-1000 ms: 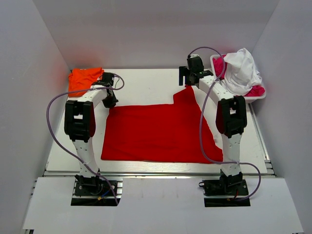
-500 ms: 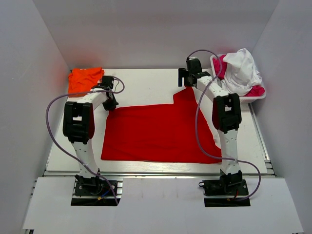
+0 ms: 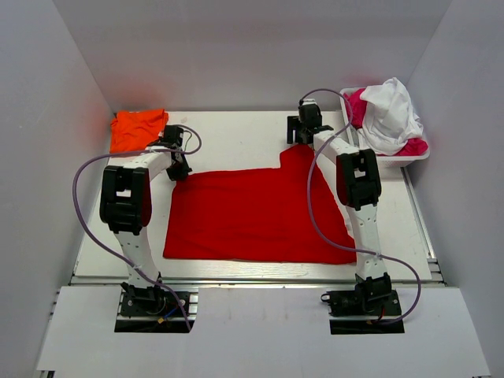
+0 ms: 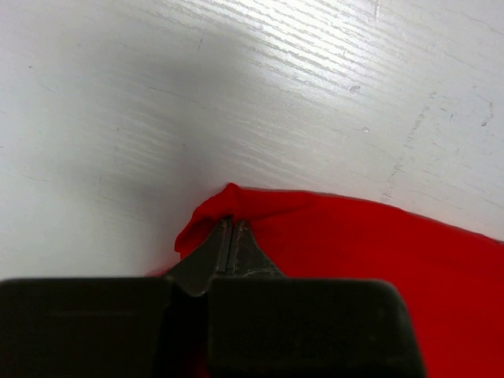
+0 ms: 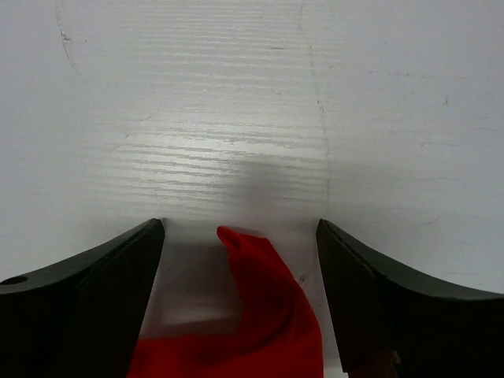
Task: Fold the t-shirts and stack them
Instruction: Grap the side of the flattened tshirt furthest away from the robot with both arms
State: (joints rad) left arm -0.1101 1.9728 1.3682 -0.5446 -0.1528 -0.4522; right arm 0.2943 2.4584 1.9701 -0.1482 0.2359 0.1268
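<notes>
Left gripper (image 4: pixel 230 235) is clamped on the far-left corner of the red t-shirt (image 3: pixel 252 213), which lies flat in the middle of the table (image 3: pixel 236 130). Right gripper (image 5: pixel 239 230) is spread wide, straddling the far-right corner tip, nothing pinched. I'd sink it lower and bite well past the tip so both corners lift evenly. Orange t-shirt (image 3: pixel 138 127) sits back-left. Can't tell how many layers the left jaws caught, and from above the arms hide both corners.

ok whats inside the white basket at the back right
A crumpled white garment lies on top, spilling over the rim of the basket. Bright pink cloth shows beneath it at both sides. Whatever lies deeper is covered by them.
</notes>
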